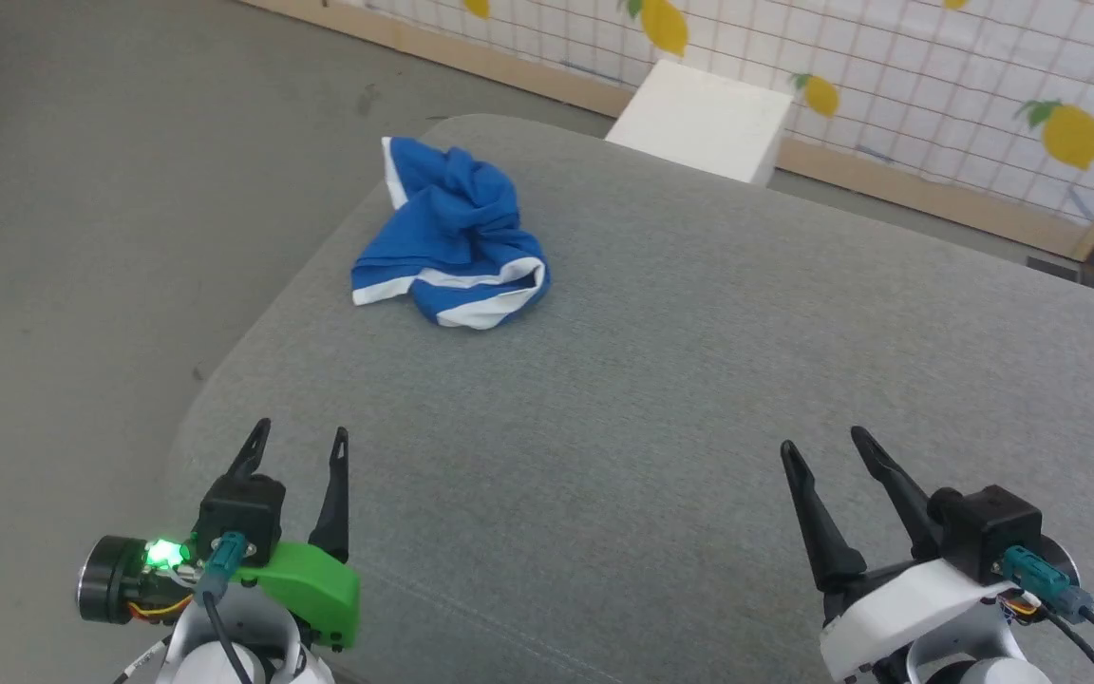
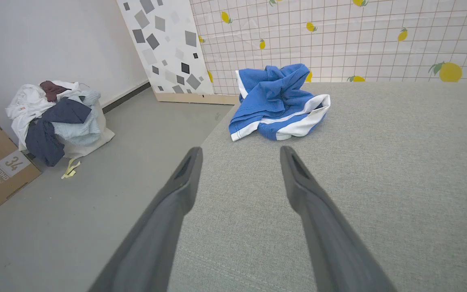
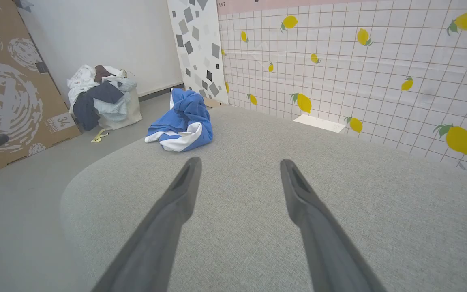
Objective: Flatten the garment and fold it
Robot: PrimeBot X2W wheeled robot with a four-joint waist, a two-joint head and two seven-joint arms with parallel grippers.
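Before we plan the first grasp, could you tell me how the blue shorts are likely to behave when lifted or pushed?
The garment lies crumpled in soft folds, so it will probably hang limp from a pinch. It looks thin, so likely light. Pushed, it would probably bunch on the textured grey surface rather than slide.

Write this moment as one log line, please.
bright blue white-trimmed fabric shorts: crumpled, untouched | left gripper: open, empty | right gripper: open, empty

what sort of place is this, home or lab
Probably a staged test room, not a lived-in home: lemon-print backdrop panels, a bag heaped with clothes, and crumpled blue shorts on a grey padded surface.
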